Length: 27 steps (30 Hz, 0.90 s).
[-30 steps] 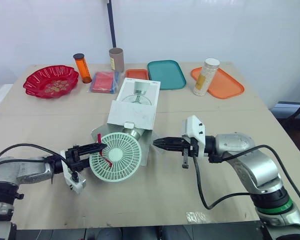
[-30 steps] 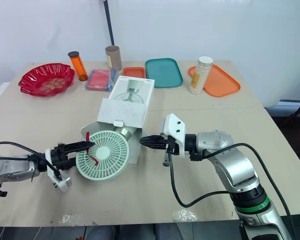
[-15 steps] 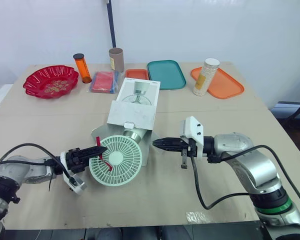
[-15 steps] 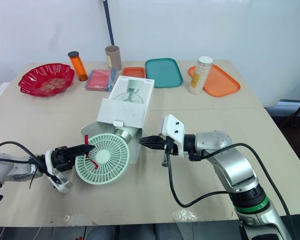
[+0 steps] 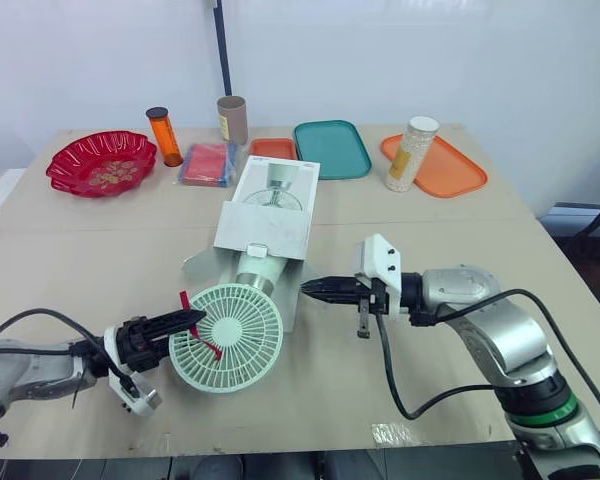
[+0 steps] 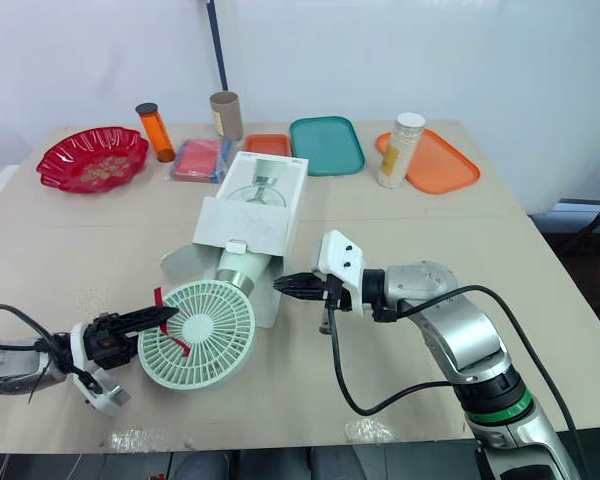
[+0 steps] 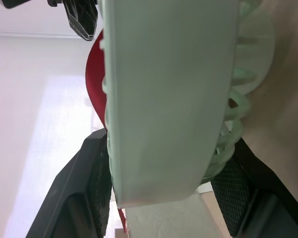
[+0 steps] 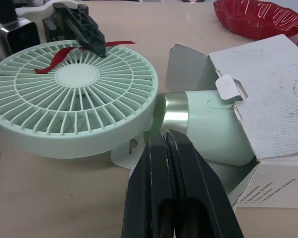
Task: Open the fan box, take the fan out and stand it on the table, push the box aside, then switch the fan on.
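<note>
the mint-green fan (image 5: pixel 227 323) is lying partway out of the white fan box (image 5: pixel 270 215). its round head is resting clear of the box's open end, toward the near edge of the tabletop (image 5: pixel 100 250) and a little left of the middle. its thick stem is sitting inside the opening, between the spread flaps. the grille is facing up and toward the near edge, with a red ribbon (image 5: pixel 202 335) lying across it.

the left gripper (image 5: pixel 185 321) is reaching in from the near left corner and is clamping the left rim of the fan head. in the left wrist view its 2 fingers (image 7: pixel 87 198) are pressing on either side of the pale rim, so the head is sitting right between them.

the right gripper (image 5: pixel 315 288) is hovering just beside the right side of the box's open end, tips pointing at the fan's stem. its fingers (image 8: pixel 159 198) are pressed together and are holding nothing. i cannot tell whether the tips are touching the box.

the box itself is lying flat across the middle of the tabletop, its printed top up.

along the far edge, from the left corner, are sitting a red bowl (image 5: pixel 102 163), an orange bottle (image 5: pixel 164 136), a red packet, a brown tube (image 5: pixel 232 119), a small orange tray (image 5: pixel 274 148), a teal tray (image 5: pixel 332 149), and a white-capped jar (image 5: pixel 413 153) on the edge of a large orange tray (image 5: pixel 450 170).
</note>
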Motion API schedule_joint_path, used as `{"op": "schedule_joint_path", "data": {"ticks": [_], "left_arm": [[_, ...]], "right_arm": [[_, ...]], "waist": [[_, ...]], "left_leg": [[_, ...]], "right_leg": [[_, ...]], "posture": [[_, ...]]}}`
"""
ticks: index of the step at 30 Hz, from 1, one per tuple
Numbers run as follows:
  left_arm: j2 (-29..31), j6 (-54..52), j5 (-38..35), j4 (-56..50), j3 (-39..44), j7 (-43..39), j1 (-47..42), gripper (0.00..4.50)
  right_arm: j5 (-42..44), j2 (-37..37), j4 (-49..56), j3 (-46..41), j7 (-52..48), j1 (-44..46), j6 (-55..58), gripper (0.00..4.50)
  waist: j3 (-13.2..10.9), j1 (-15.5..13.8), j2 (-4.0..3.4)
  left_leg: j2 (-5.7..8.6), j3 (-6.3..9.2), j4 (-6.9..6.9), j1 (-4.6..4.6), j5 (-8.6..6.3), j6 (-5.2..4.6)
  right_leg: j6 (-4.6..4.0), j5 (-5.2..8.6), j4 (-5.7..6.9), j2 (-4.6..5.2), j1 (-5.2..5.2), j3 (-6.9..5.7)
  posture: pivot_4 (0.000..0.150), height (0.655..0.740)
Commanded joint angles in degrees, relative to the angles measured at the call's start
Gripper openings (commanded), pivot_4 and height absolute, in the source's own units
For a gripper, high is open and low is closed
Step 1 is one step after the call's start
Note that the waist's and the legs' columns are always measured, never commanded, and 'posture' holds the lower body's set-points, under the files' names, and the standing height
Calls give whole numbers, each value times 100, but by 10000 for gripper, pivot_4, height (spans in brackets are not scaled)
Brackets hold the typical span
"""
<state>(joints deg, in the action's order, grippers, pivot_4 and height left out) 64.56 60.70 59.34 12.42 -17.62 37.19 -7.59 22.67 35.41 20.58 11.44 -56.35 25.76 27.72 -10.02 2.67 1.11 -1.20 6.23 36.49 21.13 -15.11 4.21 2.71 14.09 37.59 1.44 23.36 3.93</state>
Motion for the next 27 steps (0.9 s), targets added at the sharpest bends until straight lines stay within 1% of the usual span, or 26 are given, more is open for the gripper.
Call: {"op": "schedule_joint_path", "data": {"ticks": [1,3,7,12,17,27], "left_arm": [[257,-61,-665,-552,530,-417,668,27198],[272,-84,-1070,-766,788,-670,1072,27198],[112,-277,-1613,-1390,1388,-1184,1927,27198],[-273,-489,-1926,-2002,2080,-1715,2651,27198],[-652,-634,-2457,-2484,2628,-2331,3089,27198],[-1277,-549,-2974,-2811,3327,-3140,3427,27198]], "right_arm": [[10,-72,26,-14,-69,202,-137,0],[14,-98,2,5,-101,240,-150,0],[-28,-134,-146,53,-183,282,-221,0],[-96,-167,-376,79,-241,389,-306,0],[-117,-173,-505,99,-358,474,-404,0],[-97,-224,-554,113,-441,533,-462,0]], "waist": [[0,11,1],[0,10,0],[0,4,1],[0,4,0],[0,5,1],[0,5,0]], "left_leg": [[-2,-2,0,-1,0,0],[-4,-6,0,-3,-1,-1],[-5,-6,0,-5,-1,-1],[-5,-8,0,-6,-1,-1],[-6,-8,0,-7,-1,-2],[-6,-9,1,-7,-1,-2]], "right_leg": [[-1,-1,1,-1,1,0],[-3,-1,2,-1,2,0],[-5,0,3,-1,-1,0],[-6,0,3,-2,-1,1],[-7,0,3,-3,-1,1],[-9,0,3,-2,-1,2]], "posture": [[1500,7400],[1500,7400],[1500,7400],[1500,7400],[1500,7400],[1500,7400]]}}
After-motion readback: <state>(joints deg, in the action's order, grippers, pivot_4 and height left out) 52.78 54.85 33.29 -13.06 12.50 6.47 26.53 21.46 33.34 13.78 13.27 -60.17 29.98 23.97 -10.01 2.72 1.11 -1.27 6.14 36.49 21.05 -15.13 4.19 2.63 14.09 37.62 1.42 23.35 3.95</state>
